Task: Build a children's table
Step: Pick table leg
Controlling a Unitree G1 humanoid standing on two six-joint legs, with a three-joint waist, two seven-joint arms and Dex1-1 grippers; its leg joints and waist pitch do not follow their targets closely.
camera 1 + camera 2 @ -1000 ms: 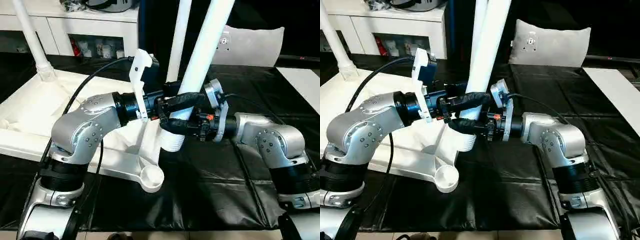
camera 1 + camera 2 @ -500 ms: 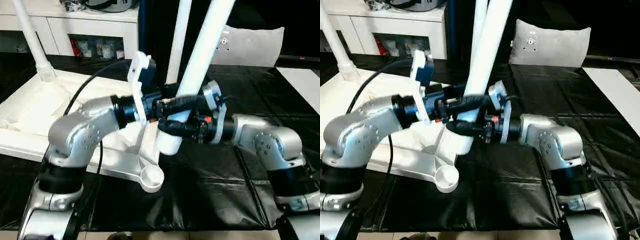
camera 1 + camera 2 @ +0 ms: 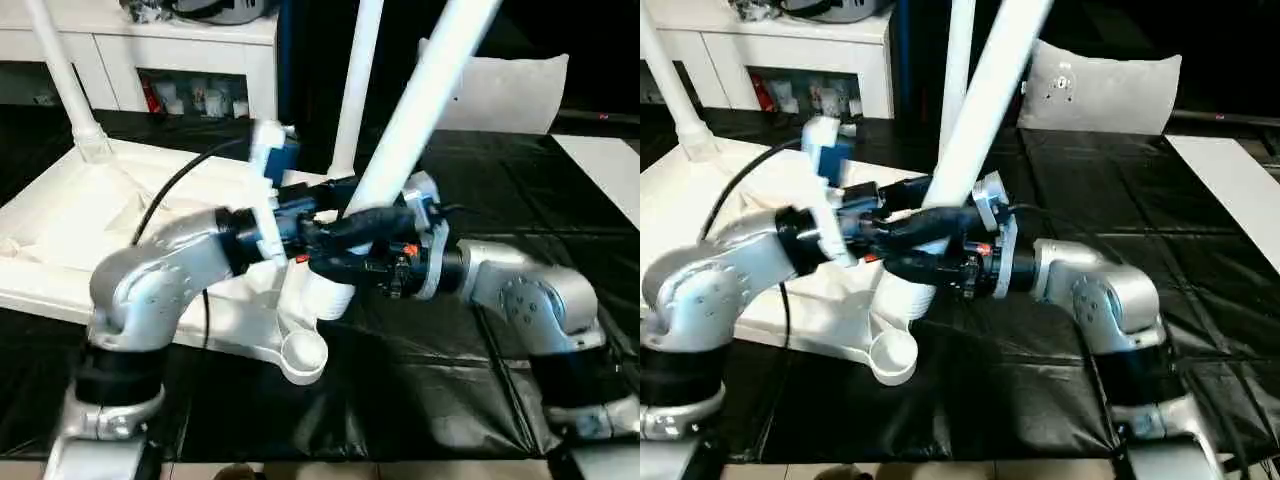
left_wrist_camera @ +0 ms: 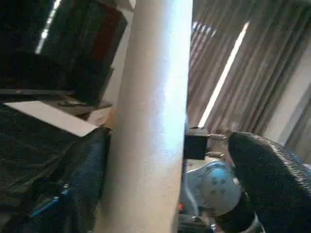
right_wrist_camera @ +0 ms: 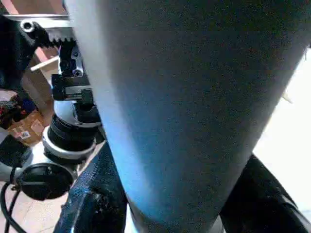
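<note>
The children's table top (image 3: 60, 220) lies upside down on the left, ribbed side up. Two white legs (image 3: 62, 75) (image 3: 358, 70) stand upright in its far sockets. A third leg (image 3: 420, 90) leans with its top to the right, and its ribbed lower end hangs beside the table's near edge, above the bare near corner socket (image 3: 303, 355). My right gripper (image 3: 350, 245) is shut on this leg low down. My left gripper (image 3: 322, 212) reaches in from the left with its fingers (image 4: 262, 179) spread wide on either side of the leg, one clearly apart from it.
A black mat (image 3: 430, 390) covers the work table in front and to the right. A white cabinet (image 3: 180, 50) stands at the back left and a grey-white pillow (image 3: 510, 90) at the back right. A white sheet (image 3: 605, 170) lies at the right edge.
My left gripper's fingers have spread apart off the leg and that gripper has stayed about as high. The held leg now leans further right, its lower end nearer the table top.
</note>
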